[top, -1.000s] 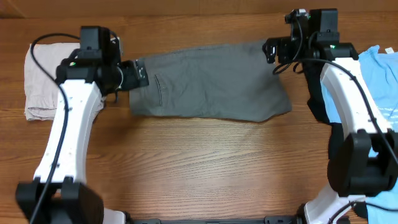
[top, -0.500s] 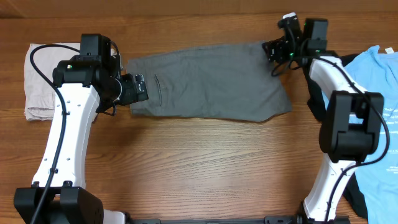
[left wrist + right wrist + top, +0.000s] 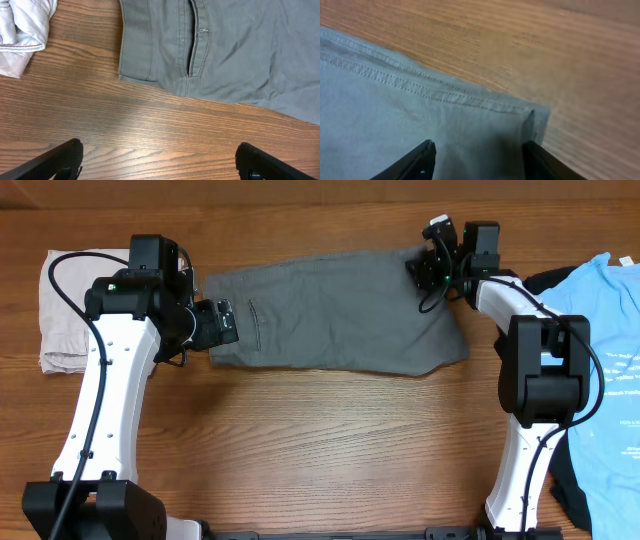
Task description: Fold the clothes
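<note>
Grey shorts [image 3: 340,310] flat on table [image 3: 320,440], beige shorts [image 3: 70,310] left, blue T-shirt [image 3: 610,380] right

Matt grey woven shorts [image 3: 340,315], smooth wooden table [image 3: 320,440], probably plastic left arm [image 3: 100,390]

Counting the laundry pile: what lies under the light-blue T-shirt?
A black garment peeks out from beneath the light-blue T-shirt; the rest is covered, so anything else there cannot be seen.
</note>
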Robot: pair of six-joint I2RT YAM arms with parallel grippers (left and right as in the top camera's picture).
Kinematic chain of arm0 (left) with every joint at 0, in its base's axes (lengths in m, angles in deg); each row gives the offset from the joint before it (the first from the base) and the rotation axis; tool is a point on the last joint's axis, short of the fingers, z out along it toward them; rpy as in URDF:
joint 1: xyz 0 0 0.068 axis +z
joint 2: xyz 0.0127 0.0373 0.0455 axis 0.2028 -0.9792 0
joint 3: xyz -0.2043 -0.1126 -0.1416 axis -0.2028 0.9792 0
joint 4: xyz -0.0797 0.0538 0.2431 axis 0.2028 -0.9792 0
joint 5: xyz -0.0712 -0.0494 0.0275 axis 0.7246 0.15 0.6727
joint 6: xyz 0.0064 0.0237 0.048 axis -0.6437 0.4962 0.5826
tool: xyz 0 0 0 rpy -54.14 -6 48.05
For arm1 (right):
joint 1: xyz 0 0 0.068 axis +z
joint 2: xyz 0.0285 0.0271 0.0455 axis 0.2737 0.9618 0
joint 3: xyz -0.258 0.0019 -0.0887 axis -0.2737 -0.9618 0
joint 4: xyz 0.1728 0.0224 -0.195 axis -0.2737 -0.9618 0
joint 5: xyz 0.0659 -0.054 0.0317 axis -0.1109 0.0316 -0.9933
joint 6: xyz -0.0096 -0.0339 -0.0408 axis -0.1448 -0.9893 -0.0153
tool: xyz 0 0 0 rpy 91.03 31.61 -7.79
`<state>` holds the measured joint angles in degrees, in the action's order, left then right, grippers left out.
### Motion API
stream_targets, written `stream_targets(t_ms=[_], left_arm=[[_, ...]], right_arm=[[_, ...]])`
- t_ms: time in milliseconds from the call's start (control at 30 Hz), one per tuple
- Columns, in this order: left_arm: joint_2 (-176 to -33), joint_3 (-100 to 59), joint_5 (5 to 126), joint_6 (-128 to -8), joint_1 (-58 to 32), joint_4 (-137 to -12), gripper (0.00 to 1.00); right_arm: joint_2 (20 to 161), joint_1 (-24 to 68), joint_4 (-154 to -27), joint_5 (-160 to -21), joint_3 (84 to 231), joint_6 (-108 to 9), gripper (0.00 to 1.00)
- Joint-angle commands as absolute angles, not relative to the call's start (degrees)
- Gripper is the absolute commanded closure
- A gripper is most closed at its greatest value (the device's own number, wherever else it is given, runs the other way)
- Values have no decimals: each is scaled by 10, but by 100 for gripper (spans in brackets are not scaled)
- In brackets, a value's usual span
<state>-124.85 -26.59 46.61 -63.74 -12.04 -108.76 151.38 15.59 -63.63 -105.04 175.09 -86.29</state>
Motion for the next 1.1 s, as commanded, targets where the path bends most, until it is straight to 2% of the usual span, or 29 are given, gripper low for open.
stream_targets(t_ms=[0, 67, 133, 167, 867, 900, 933, 967, 1000, 1067], left_arm=[[-1252, -267, 464, -643, -117, -1090, 0], [-1252, -267, 464, -643, -117, -1090, 0], [-1252, -267, 464, -643, -117, -1090, 0], [-1252, -267, 464, -643, -117, -1090, 0], [-1252, -267, 464, -643, -117, -1089, 0], [-1252, -267, 464, -643, -117, -1089, 0], [-1252, -267, 464, -643, -117, -1089, 0], [-1252, -267, 464, -643, -117, -1089, 0], [-1252, -267, 464, -643, -117, -1088, 0], [-1252, -267, 465, -643, -117, -1081, 0]], right_arm=[[1516, 155, -621, -1054, 1760, -860, 59], [1516, 155, -618, -1054, 1760, -860, 83], [1516, 155, -618, -1054, 1760, -860, 94], [1516, 155, -618, -1054, 1760, -860, 96], [1516, 121, -559, -1054, 1760, -827, 96], [1516, 121, -559, -1052, 1760, -827, 93], [1516, 121, -559, -1049, 1760, -826, 74], [1516, 121, -557, -1045, 1760, -815, 34], [1515, 121, -552, -1041, 1760, -798, 24], [1505, 119, -550, -1042, 1760, -764, 24]])
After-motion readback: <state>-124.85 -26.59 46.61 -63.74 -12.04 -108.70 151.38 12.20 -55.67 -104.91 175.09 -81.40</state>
